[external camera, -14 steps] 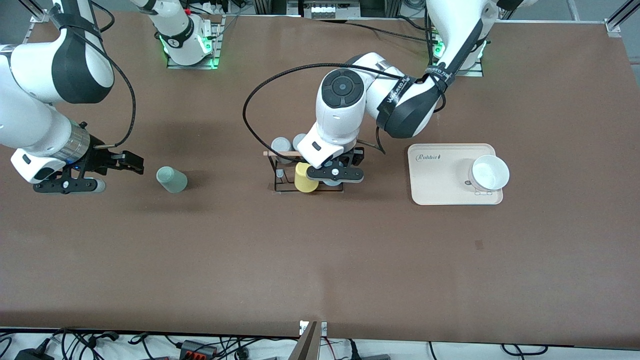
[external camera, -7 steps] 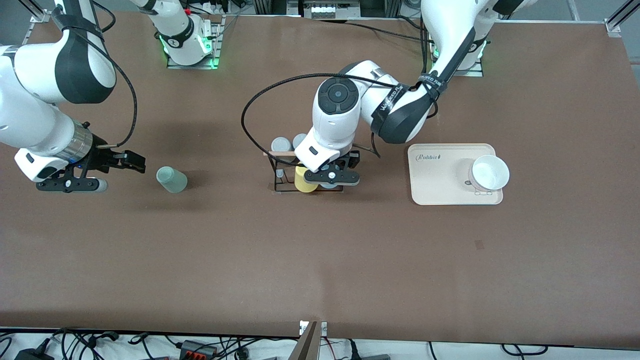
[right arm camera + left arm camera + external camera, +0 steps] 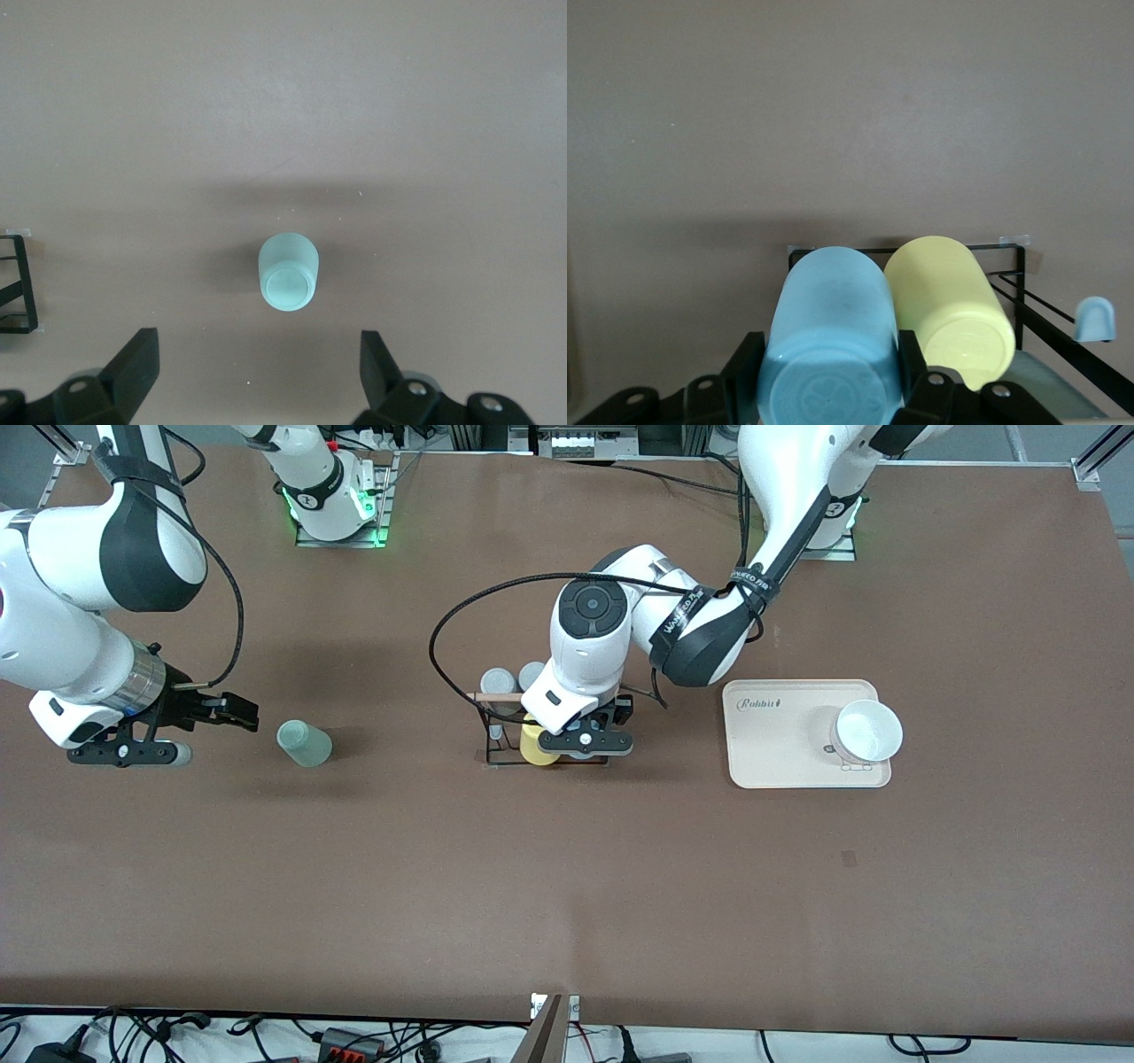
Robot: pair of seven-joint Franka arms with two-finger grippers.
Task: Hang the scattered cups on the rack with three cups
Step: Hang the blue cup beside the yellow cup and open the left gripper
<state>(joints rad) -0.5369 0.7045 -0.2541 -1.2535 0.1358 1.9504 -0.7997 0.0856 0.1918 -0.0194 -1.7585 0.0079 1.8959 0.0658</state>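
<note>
At the rack [image 3: 496,731], the left hand [image 3: 829,394] clamps the light blue cup [image 3: 828,345] beside the yellow cup [image 3: 950,305]. The right hand [image 3: 257,372] hovers spread wide near the mint cup [image 3: 288,271] on the surface [image 3: 567,886].

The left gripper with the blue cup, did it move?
Yes. The left gripper, holding the light blue cup, moved down a little at the rack.

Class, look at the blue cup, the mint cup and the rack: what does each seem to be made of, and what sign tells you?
Blue cup, held by the left gripper at the rack: likely matte plastic; even colour, a moulded mark on its base.
Mint cup, on the table before the open right gripper: likely the same; soft sheen, no glare.
Rack: thin black wire, probably coated metal; its rod looks like pale wood.
</note>
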